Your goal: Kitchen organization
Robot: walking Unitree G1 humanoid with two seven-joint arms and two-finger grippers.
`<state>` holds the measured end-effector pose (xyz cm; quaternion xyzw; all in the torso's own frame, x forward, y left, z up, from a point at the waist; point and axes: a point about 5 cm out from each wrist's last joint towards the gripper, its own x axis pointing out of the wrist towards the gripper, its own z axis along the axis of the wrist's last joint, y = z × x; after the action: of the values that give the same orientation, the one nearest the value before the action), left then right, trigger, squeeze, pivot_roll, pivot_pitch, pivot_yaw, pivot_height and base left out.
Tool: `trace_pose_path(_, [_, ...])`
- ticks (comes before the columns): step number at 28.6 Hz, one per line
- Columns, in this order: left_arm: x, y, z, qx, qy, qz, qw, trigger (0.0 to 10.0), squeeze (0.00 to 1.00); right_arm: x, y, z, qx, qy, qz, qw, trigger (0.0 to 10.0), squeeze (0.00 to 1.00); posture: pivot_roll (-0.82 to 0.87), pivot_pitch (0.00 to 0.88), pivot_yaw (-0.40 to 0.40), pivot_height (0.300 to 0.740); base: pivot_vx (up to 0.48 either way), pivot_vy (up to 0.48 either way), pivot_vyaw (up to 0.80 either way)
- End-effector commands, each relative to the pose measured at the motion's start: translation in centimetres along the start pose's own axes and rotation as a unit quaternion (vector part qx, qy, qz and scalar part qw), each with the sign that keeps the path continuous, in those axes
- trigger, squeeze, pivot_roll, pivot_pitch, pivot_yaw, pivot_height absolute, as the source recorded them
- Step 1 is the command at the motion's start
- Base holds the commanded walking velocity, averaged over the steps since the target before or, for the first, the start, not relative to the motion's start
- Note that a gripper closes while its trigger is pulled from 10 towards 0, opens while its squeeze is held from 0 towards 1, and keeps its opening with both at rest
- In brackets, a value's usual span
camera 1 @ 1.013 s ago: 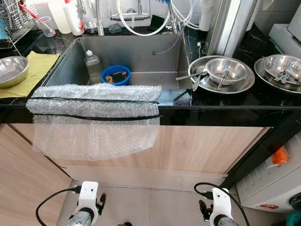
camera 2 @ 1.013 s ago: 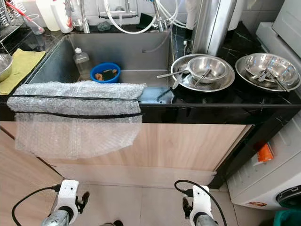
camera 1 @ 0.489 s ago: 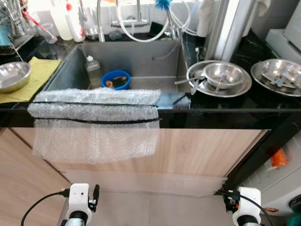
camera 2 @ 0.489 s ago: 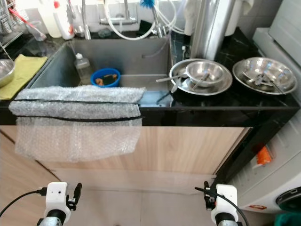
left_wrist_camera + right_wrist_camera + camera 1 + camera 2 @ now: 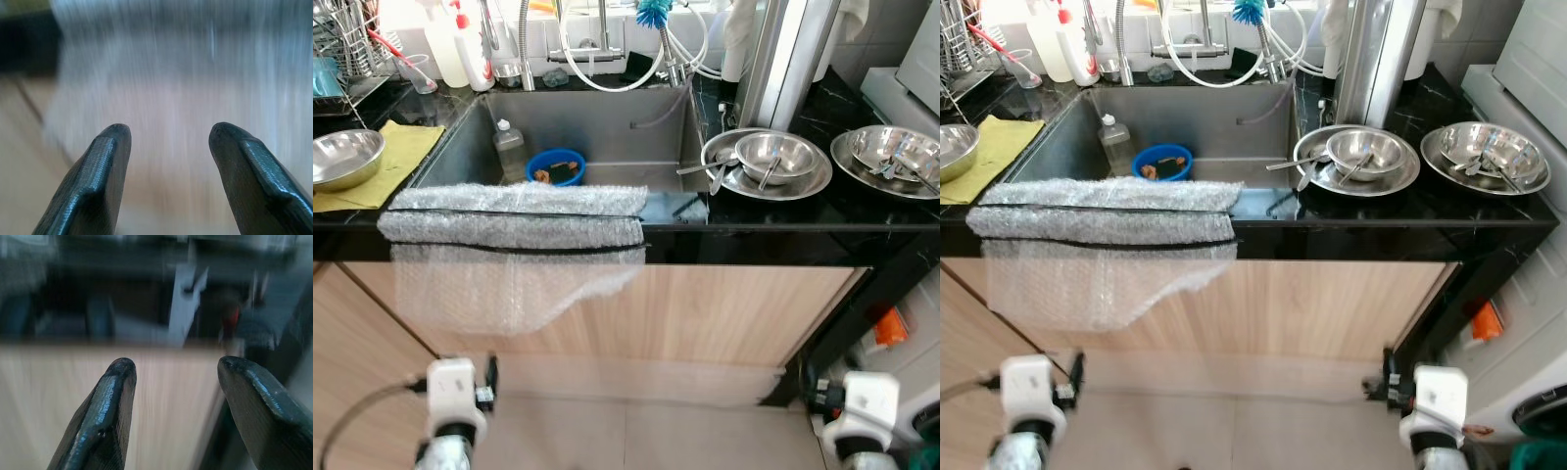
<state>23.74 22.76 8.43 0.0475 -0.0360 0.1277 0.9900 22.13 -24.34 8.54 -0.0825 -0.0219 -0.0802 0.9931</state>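
Both arms are low in front of the cabinet, well short of the tabletop. Left gripper has jaws apart with nothing between them, facing the hanging bubble wrap. Right gripper also has jaws apart and empty, facing the wooden cabinet front.

Judgement: the step in hand is the approach, with no grasp started. The task names no single object. The likeliest targets are the nested steel bowls on the round steel tray right of the sink, with spoons lying in them, plus a second tray of bowls further right. A lone steel bowl sits on a yellow cloth to the left.

To do it well, the robot should lift the arms above the tabletop edge before reaching, so the fingers clear the black lip. It should keep the left arm off the bubble wrap draped over the sink's front edge, since it could snag and drag. Bowls are better taken by the rim, one at a time; loose spoons may slide.

In the sink are a blue bowl holding scraps and a small clear bottle.

Hard to read: both wrist views are motion-blurred and the arms are cut off at the frame bottom. The back ledge by the taps is cluttered with hoses and bottles and hard to sort out. The dish rack is cropped at far left.
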Motion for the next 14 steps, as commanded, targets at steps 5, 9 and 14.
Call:
trace_pose_path(5, [2.5, -0.4, 3.8, -0.017, -0.050, 0.016, 0.998, 10.0, 0.00, 3.0, 1.3, 4.7, 0.025, -0.060, 0.015, 0.998, 10.0, 0.00, -0.02, 0.124, 0.052, 0.740, 0.000, 0.000, 0.00])
trace_pose_path(9, [4.0, -1.3, 6.1, -0.034, -0.077, 0.009, 0.996, 10.0, 0.00, 4.5, 2.8, 7.2, 0.042, -0.087, 0.033, 0.995, 10.0, 0.00, -0.02, 0.129, 0.052, 0.740, 0.000, 0.000, 0.00])
trace_pose_path(14, [5.3, -3.0, 7.8, -0.054, -0.101, -0.022, 0.993, 10.0, 0.00, 5.6, 4.2, 9.5, 0.047, -0.121, 0.046, 0.990, 10.0, 0.00, -0.02, 0.128, 0.053, 0.740, 0.000, 0.000, 0.00])
